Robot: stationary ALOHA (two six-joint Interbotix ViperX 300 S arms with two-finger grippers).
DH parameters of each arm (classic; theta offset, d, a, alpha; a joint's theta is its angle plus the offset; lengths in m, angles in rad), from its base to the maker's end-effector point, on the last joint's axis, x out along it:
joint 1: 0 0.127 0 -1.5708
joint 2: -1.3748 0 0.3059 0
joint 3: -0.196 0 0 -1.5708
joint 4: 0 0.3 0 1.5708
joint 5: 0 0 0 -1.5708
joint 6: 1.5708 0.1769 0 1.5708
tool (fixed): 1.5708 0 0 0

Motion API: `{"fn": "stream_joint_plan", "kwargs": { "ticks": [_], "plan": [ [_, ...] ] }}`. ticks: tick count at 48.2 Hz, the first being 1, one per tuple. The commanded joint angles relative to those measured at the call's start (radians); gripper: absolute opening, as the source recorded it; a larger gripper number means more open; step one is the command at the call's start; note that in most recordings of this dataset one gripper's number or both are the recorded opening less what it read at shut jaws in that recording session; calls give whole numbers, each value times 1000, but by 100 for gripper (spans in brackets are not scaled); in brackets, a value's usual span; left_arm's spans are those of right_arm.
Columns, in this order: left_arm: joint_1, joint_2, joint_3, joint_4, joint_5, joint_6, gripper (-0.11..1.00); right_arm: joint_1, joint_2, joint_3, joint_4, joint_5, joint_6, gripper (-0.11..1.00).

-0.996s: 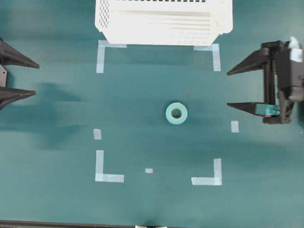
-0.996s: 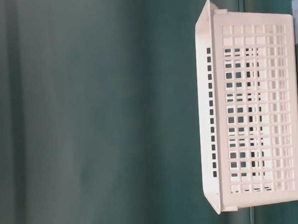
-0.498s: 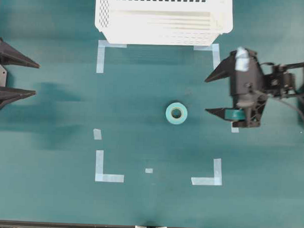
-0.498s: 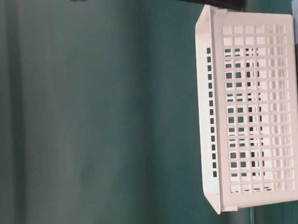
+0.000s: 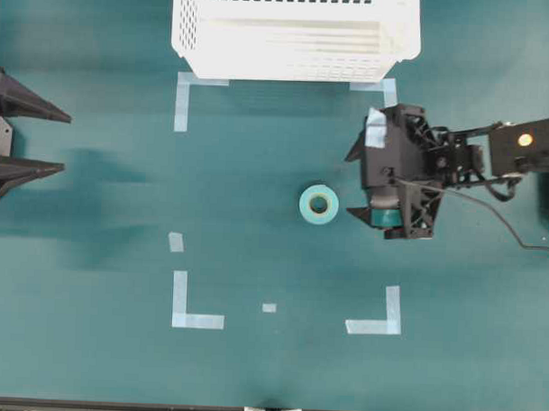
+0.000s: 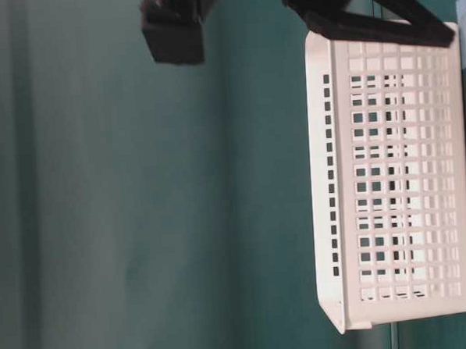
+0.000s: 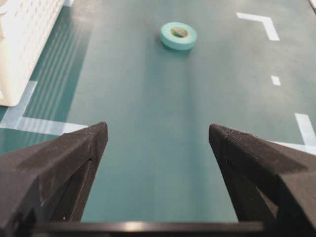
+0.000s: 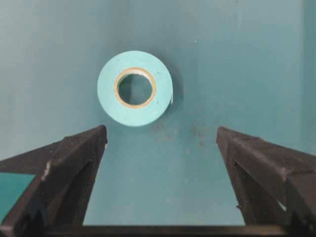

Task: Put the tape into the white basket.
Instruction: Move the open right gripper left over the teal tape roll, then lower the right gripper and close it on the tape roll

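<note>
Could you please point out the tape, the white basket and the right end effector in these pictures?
tape [image 5: 319, 204]: overhead view, on the roll's teal ring.
white basket [image 5: 293, 69]: overhead view, on its near wall.
right end effector [image 8: 160, 143]: right wrist view, midway between its open fingertips.

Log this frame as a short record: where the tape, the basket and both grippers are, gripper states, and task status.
tape: flat on the green table, inside the taped corner marks, ring hole up
basket: white basket at the table's far edge, nothing visible inside
right gripper: open, empty, just right of the tape, not touching it
left gripper: open, empty, at the left edge, far from the tape
task status: tape not yet grasped, not in basket
</note>
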Motion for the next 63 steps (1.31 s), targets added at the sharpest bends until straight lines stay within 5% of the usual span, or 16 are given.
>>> {"fn": "stream_joint_plan", "kwargs": {
  "ticks": [1, 41, 63],
  "plan": [
    [5, 8, -12, 3, -8, -2, 68, 3, 15, -35, -3, -8, 2, 99],
    [5, 8, -12, 3, -8, -2, 68, 28, 202, -141, 2, -12, 5, 99],
    [5, 8, -12, 3, -8, 0, 68, 31, 264, -163, 2, -11, 83, 99]
  ]
}}
